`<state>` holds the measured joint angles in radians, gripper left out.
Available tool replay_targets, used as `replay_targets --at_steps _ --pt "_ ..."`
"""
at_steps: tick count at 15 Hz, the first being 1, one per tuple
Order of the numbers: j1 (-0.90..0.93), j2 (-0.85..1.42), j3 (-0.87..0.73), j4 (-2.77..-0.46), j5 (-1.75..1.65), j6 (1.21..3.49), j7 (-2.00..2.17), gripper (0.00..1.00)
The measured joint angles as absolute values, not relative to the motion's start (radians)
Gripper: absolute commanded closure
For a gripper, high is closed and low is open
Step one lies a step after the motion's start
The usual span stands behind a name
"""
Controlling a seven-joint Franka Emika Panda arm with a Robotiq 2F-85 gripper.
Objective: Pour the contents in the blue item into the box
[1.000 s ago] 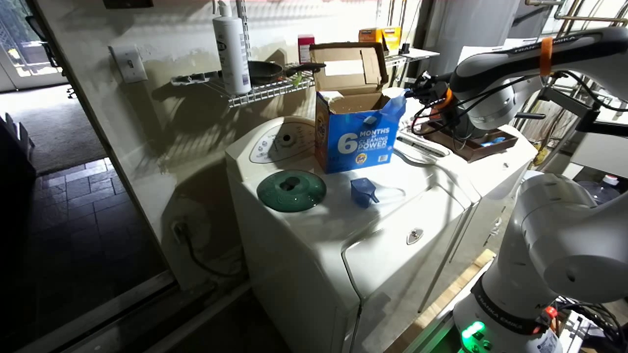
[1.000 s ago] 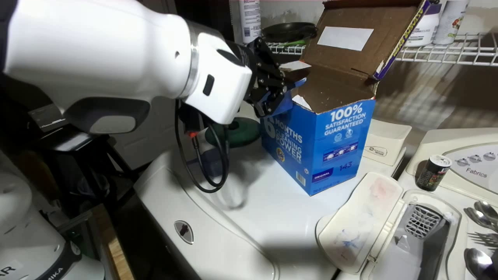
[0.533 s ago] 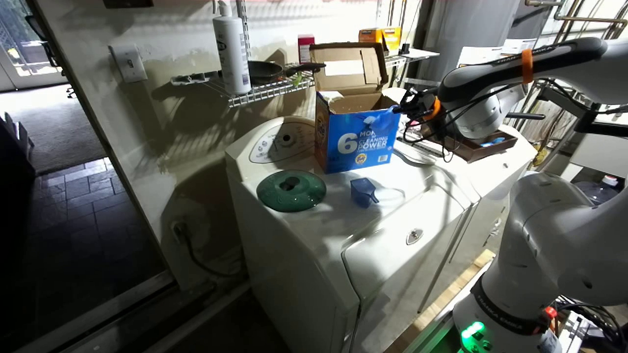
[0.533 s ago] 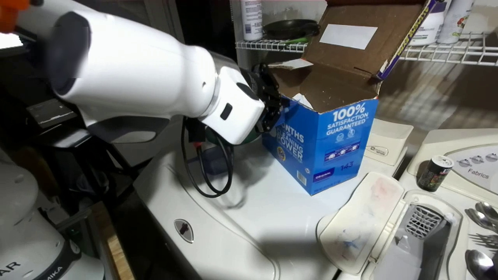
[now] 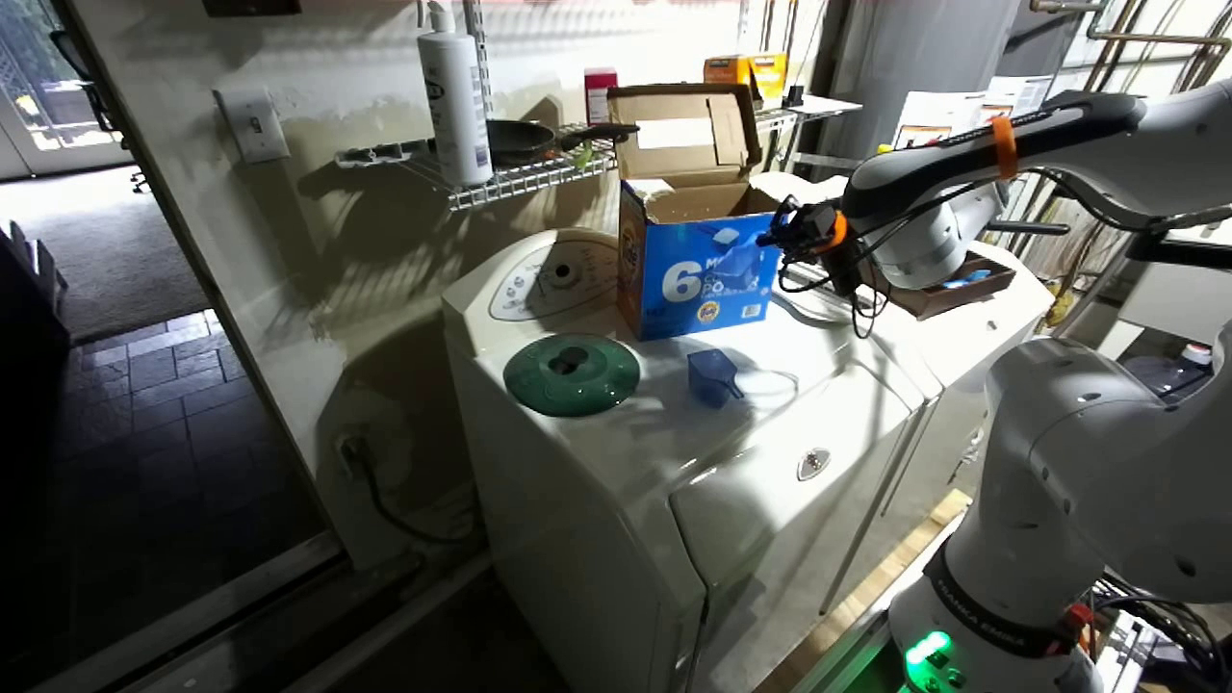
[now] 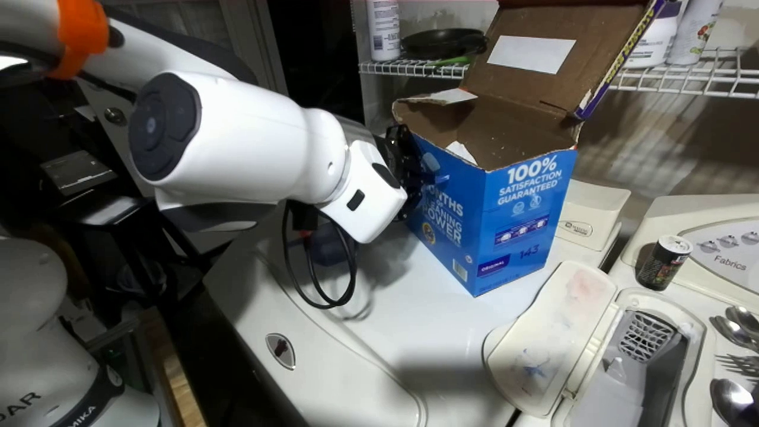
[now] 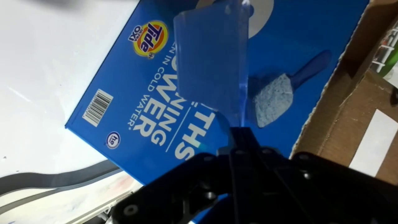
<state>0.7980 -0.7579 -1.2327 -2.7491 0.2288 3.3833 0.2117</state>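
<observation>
The blue item (image 7: 211, 59), a translucent light-blue plastic cup, hangs in front of the box's blue "6" panel. My gripper (image 7: 240, 128) is shut on its edge, with the cup beyond the fingertips in the wrist view. In an exterior view the blue item (image 5: 739, 269) overlaps the panel's lettering, below the rim, with the gripper (image 5: 768, 239) to its right. The cardboard box (image 5: 698, 279) stands upright on the washer, its lid flap raised and its top open. Whether the cup touches the panel, and what it holds, I cannot tell.
On the white washer top (image 5: 664, 433) sit another blue cup with a handle (image 5: 712, 377) and a green disc (image 5: 572, 380). A wire shelf (image 5: 539, 183) is behind. A brown tray (image 5: 934, 298), a black can (image 6: 663, 262) and an open white lid compartment (image 6: 545, 344) lie nearby.
My gripper and the cup have come down from the box's rim and away from its opening, to a spot before the front panel. The grip stays shut throughout.
</observation>
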Motion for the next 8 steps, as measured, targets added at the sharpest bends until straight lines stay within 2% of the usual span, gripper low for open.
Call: replay_targets --at_steps 8 --pt "0.956 -0.755 -1.401 -2.749 0.229 3.464 0.215 0.99"
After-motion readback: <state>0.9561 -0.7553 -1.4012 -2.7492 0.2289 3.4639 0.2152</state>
